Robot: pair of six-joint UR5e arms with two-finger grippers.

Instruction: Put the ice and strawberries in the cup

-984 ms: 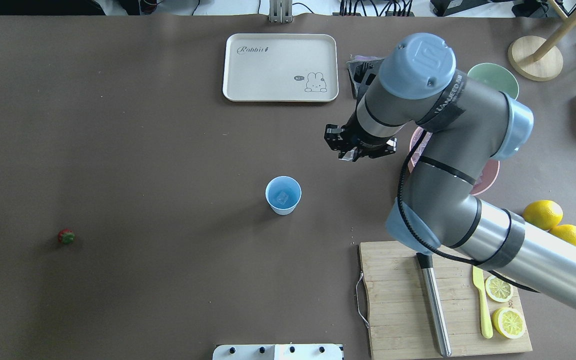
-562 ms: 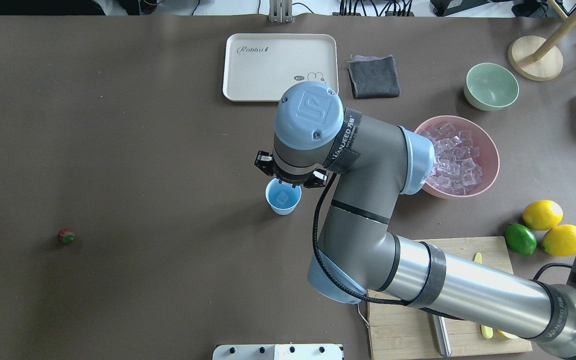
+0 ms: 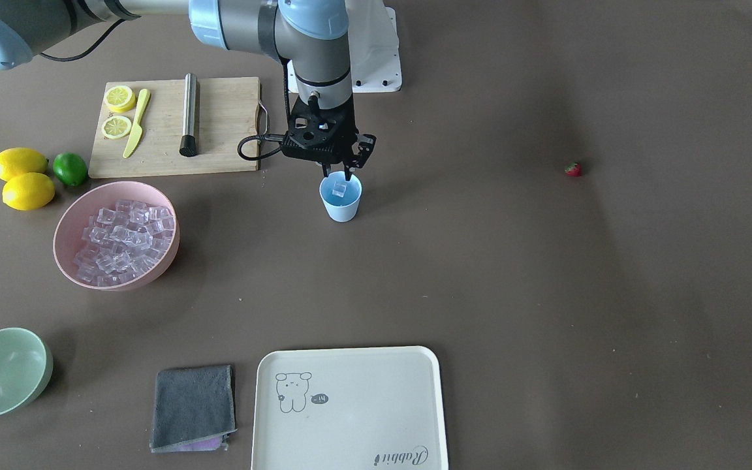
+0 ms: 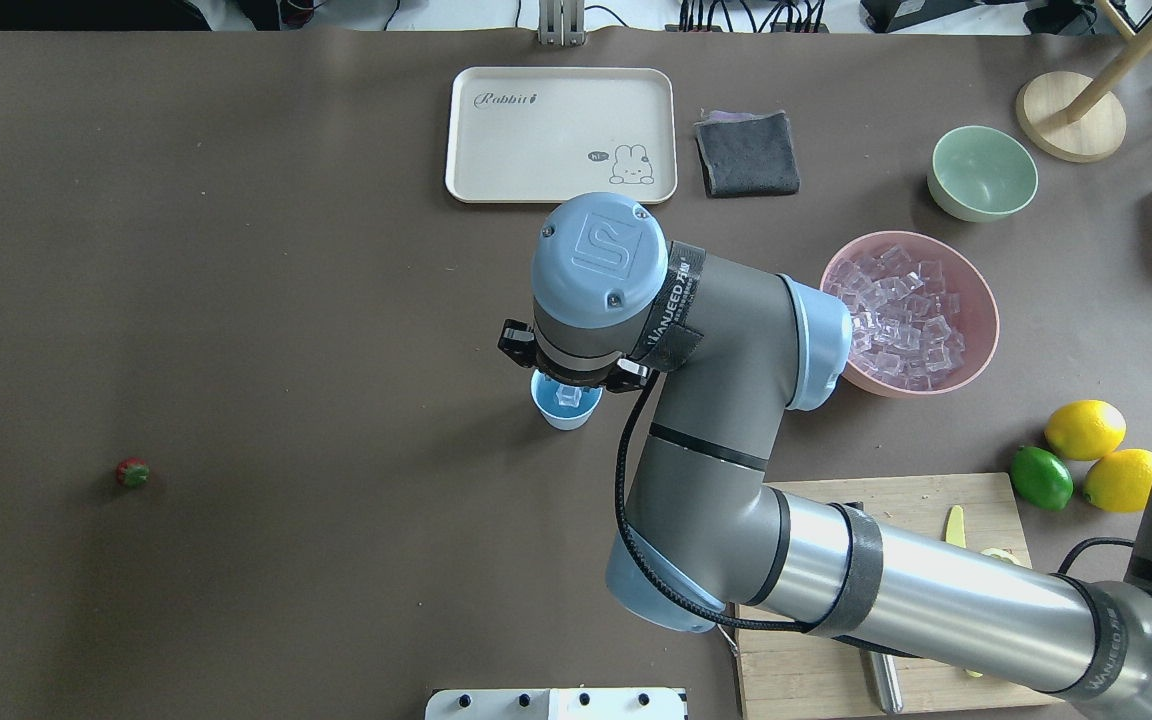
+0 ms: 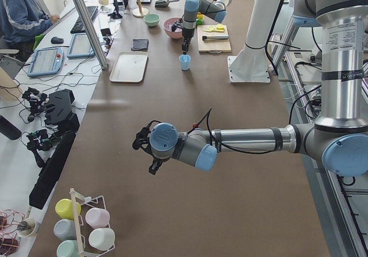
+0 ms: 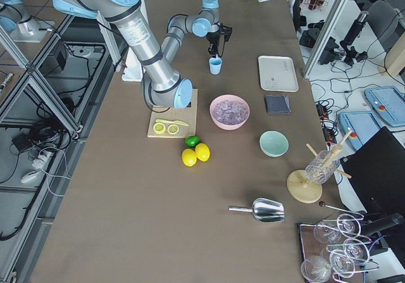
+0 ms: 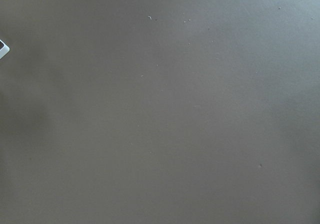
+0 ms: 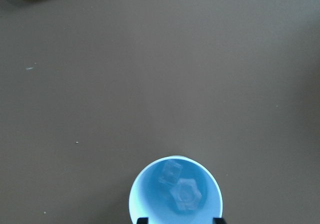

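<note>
The pale-blue cup (image 3: 341, 207) stands mid-table with two clear ice cubes (image 8: 185, 196) inside. My right gripper (image 3: 338, 173) hangs just above its rim, open, with nothing between its fingertips (image 8: 142, 219). In the overhead view the right wrist covers much of the cup (image 4: 566, 410). More ice (image 3: 121, 238) is heaped in the pink bowl (image 4: 981, 310). The strawberry (image 4: 133, 473) lies alone on the table far toward my left side. My left gripper (image 5: 144, 146) shows only in the exterior left view, open over bare table.
A cutting board (image 3: 219, 124) with lemon slices, a yellow knife and a metal rod lies behind the cup. Two lemons and a lime (image 3: 69, 168) sit beside it. A mint-green bowl (image 3: 0, 372), a grey cloth (image 3: 193, 405) and a cream tray (image 3: 350, 405) line the far side.
My right arm swung from beside the pink bowl to above the cup. The cube it carried is out of the gripper, and the cup now holds two cubes instead of one.
</note>
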